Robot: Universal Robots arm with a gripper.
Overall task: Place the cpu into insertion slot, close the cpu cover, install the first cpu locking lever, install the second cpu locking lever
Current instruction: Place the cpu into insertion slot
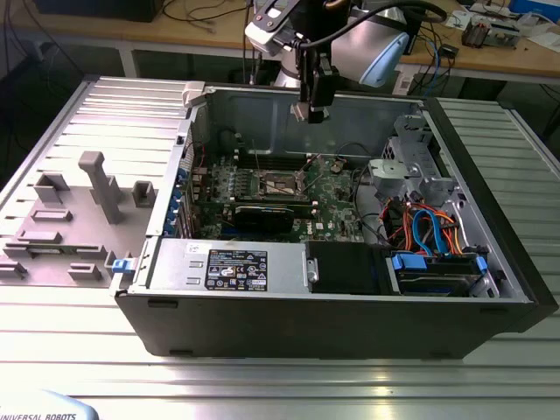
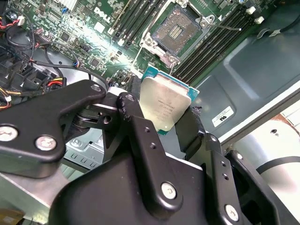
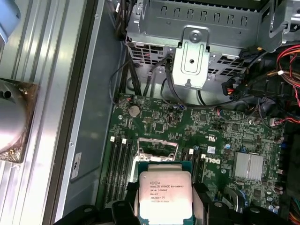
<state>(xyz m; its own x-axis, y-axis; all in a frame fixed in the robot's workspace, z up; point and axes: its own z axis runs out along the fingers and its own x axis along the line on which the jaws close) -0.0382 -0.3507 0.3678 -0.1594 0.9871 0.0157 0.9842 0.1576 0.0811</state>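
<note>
Silver-topped cpu (image 2: 165,104) is clamped in the gripper (image 2: 164,119). One black finger (image 2: 137,117) presses on each of two opposite edges, so the jaws are closed on the chip. You can check the same hold in the first wrist view, where the cpu (image 3: 165,193) shows its metal lid and green edge, with the gripper (image 3: 165,208) on either side of it.

Positions below are all taken from the insertion slot (image 1: 282,184).

- In the exterior view the gripper (image 1: 312,107) hangs well above the insertion slot, about level with the upper rim of the computer case (image 1: 332,328). There is open air between chip and board, and the chip is not seated.
- In the second wrist view the insertion slot (image 2: 176,30) lies beyond the held chip. Its contact field is uncovered and its grey metal rim is in sight.
- In the first wrist view the insertion slot (image 3: 157,149) is partly hidden behind the chip.

Around the insertion slot you have:

- Long black memory slots (image 2: 208,44) just beside it, on two sides.
- A black graphics card (image 1: 262,217) near it, on the side facing the exterior camera.
- A finned silver heatsink (image 3: 248,166) near it, on the same green board.
- Orange and blue cables (image 1: 429,223) well apart from it, toward the exterior view's right.
- A grey fixture (image 1: 103,185) well apart from it, toward the exterior view's left and outside the case.
</note>
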